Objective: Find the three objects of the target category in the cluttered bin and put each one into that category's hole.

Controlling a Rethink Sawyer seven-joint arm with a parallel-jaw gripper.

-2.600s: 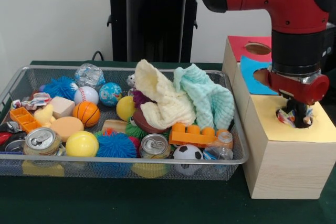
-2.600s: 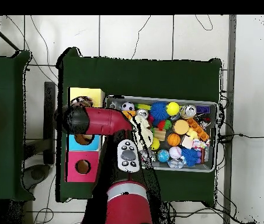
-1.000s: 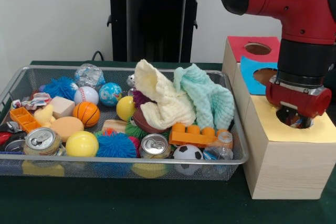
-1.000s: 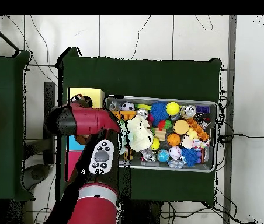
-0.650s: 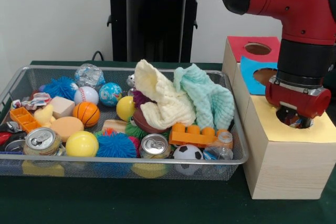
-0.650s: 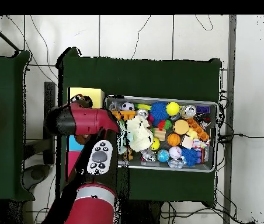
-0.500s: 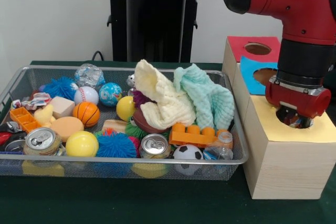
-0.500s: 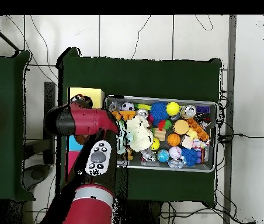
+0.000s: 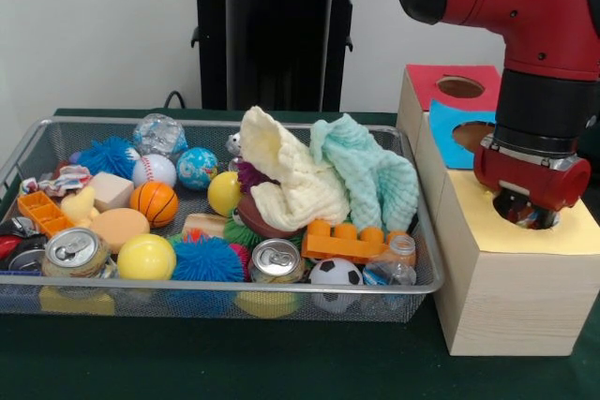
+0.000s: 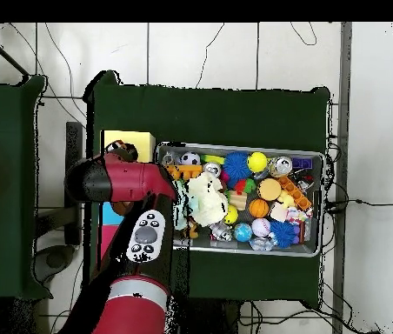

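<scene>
- Arm (image 9: 525, 7): red and black, it comes down over the wooden box (image 9: 506, 297) that stands beside the wire bin (image 9: 417, 231) on the green worktop (image 9: 281, 362).
- Tool (image 9: 527, 215): lowered into the round hole of the yellow panel (image 9: 562, 231) on the box top. Only its dark lower end shows below the red wrist collar, so whether it is open or closed cannot be told, nor whether it holds anything.
- Box top: three coloured panels in a row, yellow nearest the camera, then blue (image 9: 450, 133), then red (image 9: 450, 77); each has a round hole.
- Bin contents, all well apart from the tool: a cream cloth (image 9: 286, 175) and a mint cloth (image 9: 370, 170) heaped at the end nearest the box; an orange toy brick (image 9: 345, 241) in front of them.
- Balls: baseball (image 9: 153, 170), basketball (image 9: 153, 202), yellow ball (image 9: 146, 257), soccer ball (image 9: 335, 274), spiky blue ball (image 9: 206, 259).
- Cans: one silver can (image 9: 75, 252) at the near left, another (image 9: 276, 260) at the near middle, both lying with their tops toward the camera.
- Overhead view: the arm's elbow (image 10: 104, 181) covers the box; the bin (image 10: 315, 246) lies beside it.
</scene>
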